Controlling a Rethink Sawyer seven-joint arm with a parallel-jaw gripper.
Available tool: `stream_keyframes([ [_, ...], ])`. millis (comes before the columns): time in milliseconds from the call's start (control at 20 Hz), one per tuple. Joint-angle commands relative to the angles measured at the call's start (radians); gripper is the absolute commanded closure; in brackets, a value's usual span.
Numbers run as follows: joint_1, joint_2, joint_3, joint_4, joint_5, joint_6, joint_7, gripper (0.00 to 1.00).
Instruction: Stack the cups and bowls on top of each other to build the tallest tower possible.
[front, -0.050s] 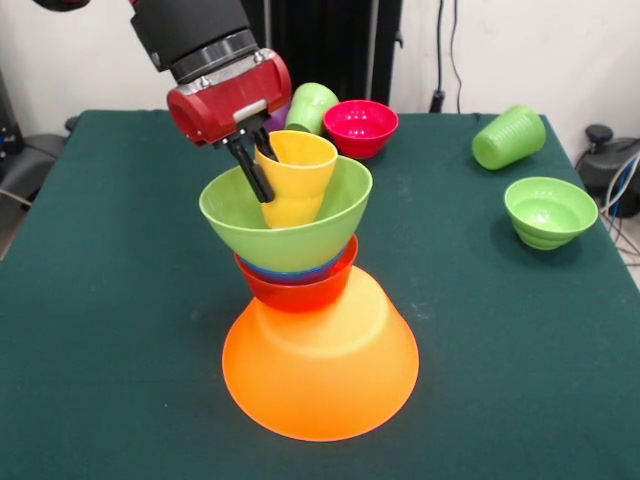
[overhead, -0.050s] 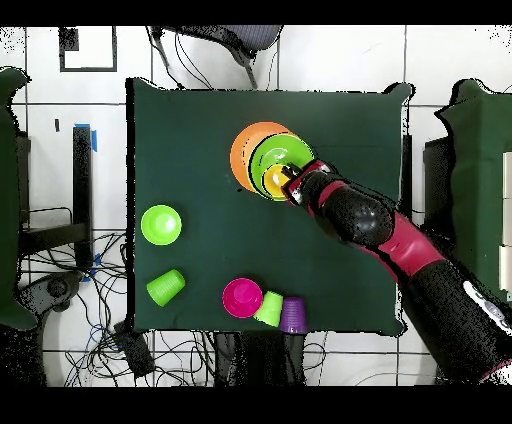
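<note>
The tower stands mid-table: a huge orange bowl upside down as the base, then a red-orange bowl, a sliver of a blue bowl and a large light green bowl. A yellow cup sits upright in the green bowl, leaning slightly. My gripper comes down from the upper left, its black fingers pinching the cup's left wall, one outside and one inside the rim.
At the far edge lie a pink bowl, a light green cup on its side and a purple cup. Another light green cup and a small green bowl sit at the right.
</note>
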Motion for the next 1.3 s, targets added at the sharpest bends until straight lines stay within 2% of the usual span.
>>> stream_keyframes([
  [50, 0.062, 0.042, -0.011, 0.011, -0.054, -0.039, 0.183, 1.00],
  [150, 0.098, 0.029, -0.054, -0.011, -0.066, -0.005, 0.170, 1.00],
  [450, 0.135, 0.017, -0.084, -0.025, -0.067, 0.012, 0.167, 1.00],
  [750, 0.185, 0.020, -0.135, -0.048, -0.081, -0.007, 0.171, 1.00],
  [1000, 0.191, 0.023, -0.140, -0.051, -0.083, -0.023, 0.167, 1.00],
  [1300, 0.221, 0.041, -0.191, -0.111, -0.141, -0.024, 0.121, 1.00],
])
